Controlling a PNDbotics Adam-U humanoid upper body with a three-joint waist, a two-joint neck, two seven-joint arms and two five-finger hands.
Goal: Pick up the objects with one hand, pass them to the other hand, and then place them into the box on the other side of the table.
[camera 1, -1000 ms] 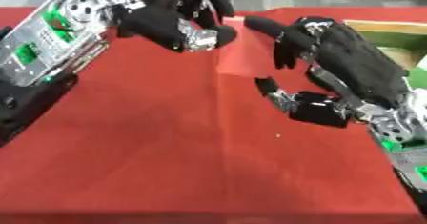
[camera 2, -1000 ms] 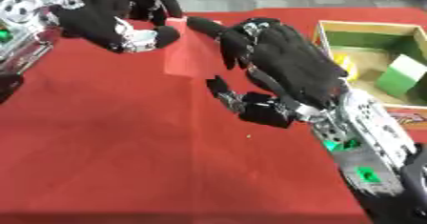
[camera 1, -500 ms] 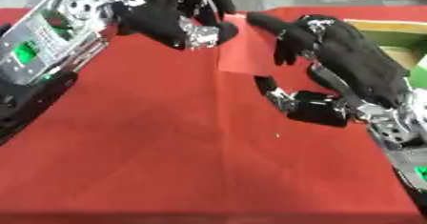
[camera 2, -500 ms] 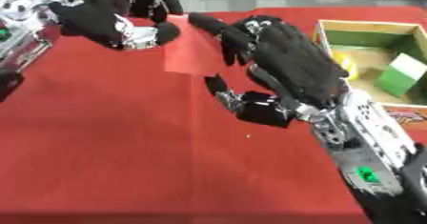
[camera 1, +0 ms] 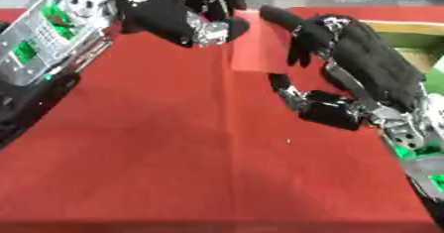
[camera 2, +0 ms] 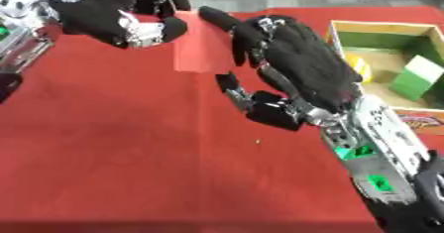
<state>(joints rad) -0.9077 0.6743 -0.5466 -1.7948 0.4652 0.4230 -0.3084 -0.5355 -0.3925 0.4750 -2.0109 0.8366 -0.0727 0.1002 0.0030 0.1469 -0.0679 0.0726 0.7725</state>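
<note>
Now the hand-over step is on: left hand [camera 1: 187,16] pinches a thick red block [camera 1: 258,43] at its left edge, held up above the red table [camera 1: 156,157]. Right hand [camera 2: 277,61] is just beside the block's right edge, fingers spread wide, holding nothing yet. Next, I think, the right must close on the block, then the left lets go, then over to the box [camera 2: 343,33] w/ green and yellow things at right.
</note>
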